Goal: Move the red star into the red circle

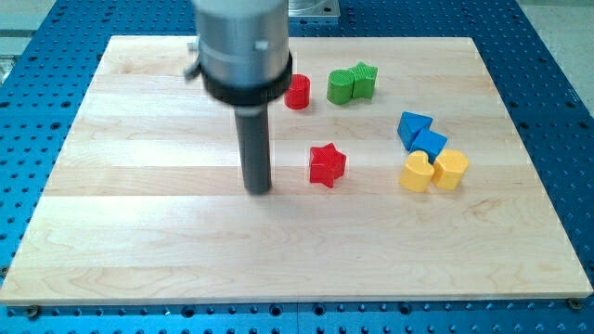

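The bare front strip of the bench (278, 269) lies nearest the camera, and well behind it my tip (258, 190) rests on the wood. There are no jaws on this arm to be released or clenched, only the straight rod, so nothing is grasped; everything depends on how the tip meets a block.

The red star (327, 165) sits to the view's right of my tip and slightly toward the view's top, near but apart from it. The red circle (298, 92) stands further toward the view's top from my tip, a little to the right, partly tucked behind the arm's wide grey body.

The main risk, as I judge it, is the angle of approach. From here a straight push would drive the star to the view's right, toward the two blue blocks (422, 135), the yellow heart (418, 173) and the yellow block (451, 170) beside it, not toward the circle. I would first need to get round to the star's lower side.

A star's points also make an off-centre contact likely: it could spin and slip off the rod, drifting right of the circle toward the two green blocks (352, 84), which stand just right of the target.

Lastly, the arm's body hides part of the circle, so a late overshoot could knock it away unseen.
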